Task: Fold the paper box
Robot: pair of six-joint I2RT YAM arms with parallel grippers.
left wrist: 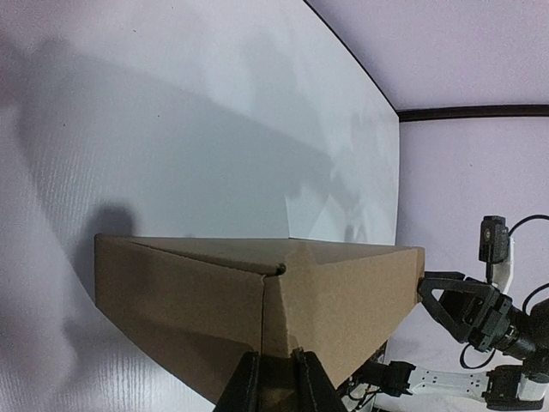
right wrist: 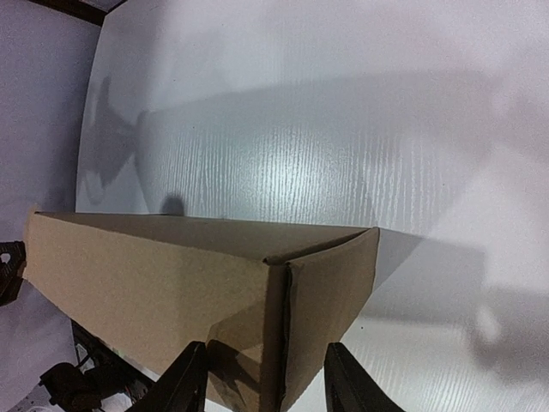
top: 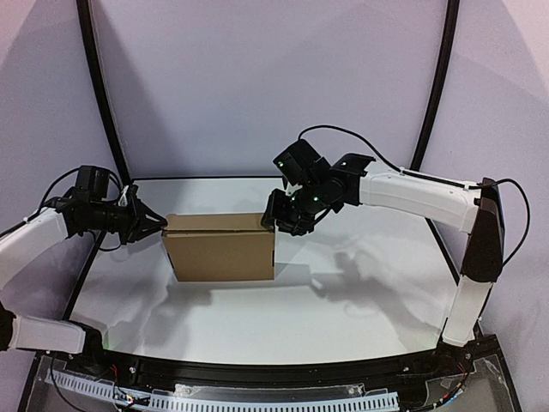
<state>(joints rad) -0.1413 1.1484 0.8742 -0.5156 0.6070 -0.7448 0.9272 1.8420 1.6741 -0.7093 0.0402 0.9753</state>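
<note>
The paper box [top: 221,249] is a folded rectangular brown cardboard box lying lengthwise on the white table [top: 257,318]. My left gripper [top: 161,221] is at the box's upper left end. In the left wrist view the box [left wrist: 343,300] fills the lower frame, and the gripper [left wrist: 274,382] has its jaws drawn close on the box's end corner. My right gripper [top: 276,225] is at the upper right end. In the right wrist view it [right wrist: 266,386] is open, with its fingers [right wrist: 190,378] on either side of the box's [right wrist: 154,283] corner seam.
A black frame rail [top: 99,94] and pale curtain walls ring the table. The black front edge [top: 274,369] runs along the bottom by the arm bases. The right arm [top: 420,193] reaches in from the right side.
</note>
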